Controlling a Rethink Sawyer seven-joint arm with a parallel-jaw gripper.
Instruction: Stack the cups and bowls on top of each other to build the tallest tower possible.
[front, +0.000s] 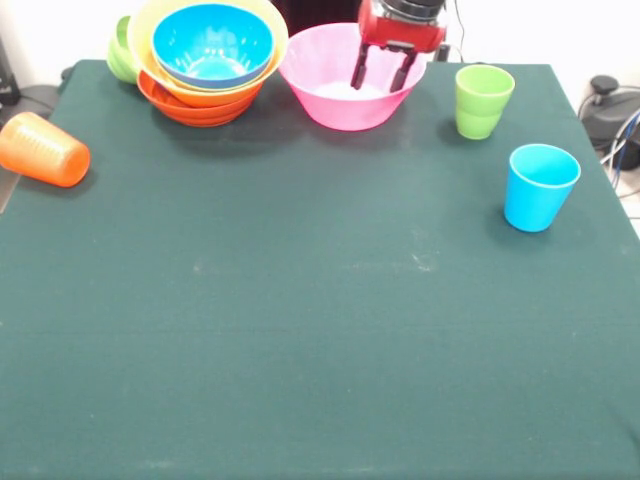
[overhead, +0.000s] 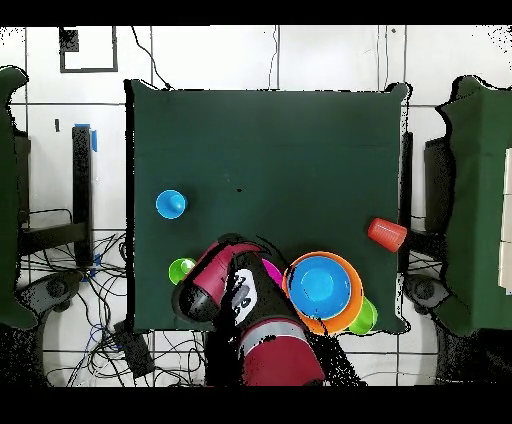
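Gripper (front: 384, 72) hangs in the pink bowl (front: 330, 95), jaws fully open, holding nothing. Nested bowls (front: 205, 75) sit just beside it. Risk: closing on the slick rim could tip the bowl into that stack.

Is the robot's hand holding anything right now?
No. The gripper hangs open over the pink bowl, its fingers spread apart with nothing between them.
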